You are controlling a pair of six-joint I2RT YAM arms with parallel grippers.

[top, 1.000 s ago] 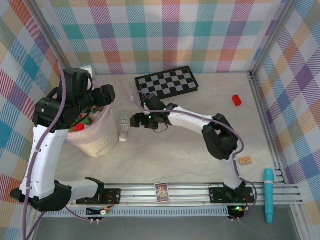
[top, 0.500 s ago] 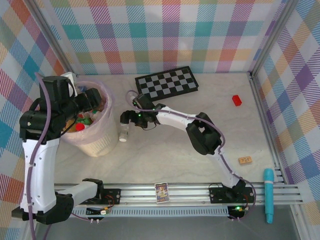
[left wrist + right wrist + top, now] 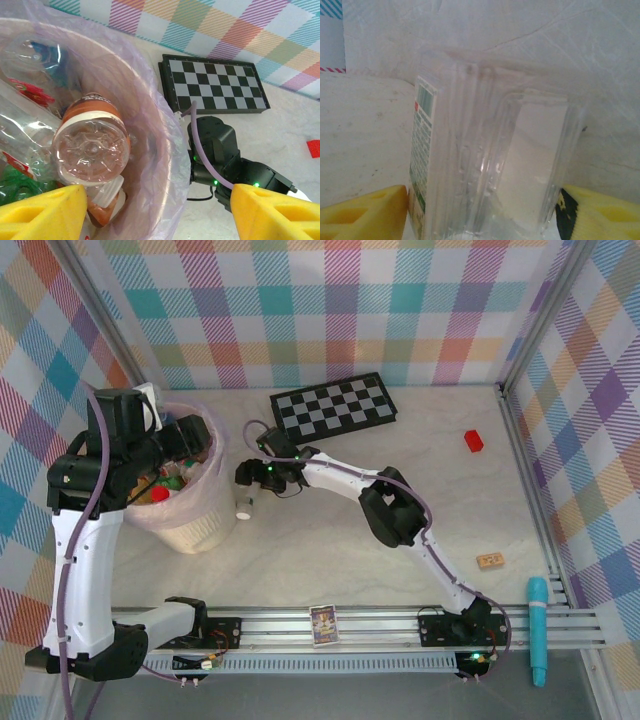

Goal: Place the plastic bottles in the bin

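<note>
The right gripper (image 3: 482,212) is closing around the clear ribbed plastic bottle (image 3: 485,150), pads at 3 and 9 o'clock; the left gripper (image 3: 157,210) gapes wide above the pink-lined cream bin (image 3: 167,150).

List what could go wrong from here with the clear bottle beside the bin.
1. Right end effector flanks the clear bottle, thin and slick: it may crush or squirt out on closing.
2. The clear bottle lies close beside the bin: lifting could snag the pink liner.
3. Left end effector hovers open over the bin: the arms may collide at the drop.
</note>
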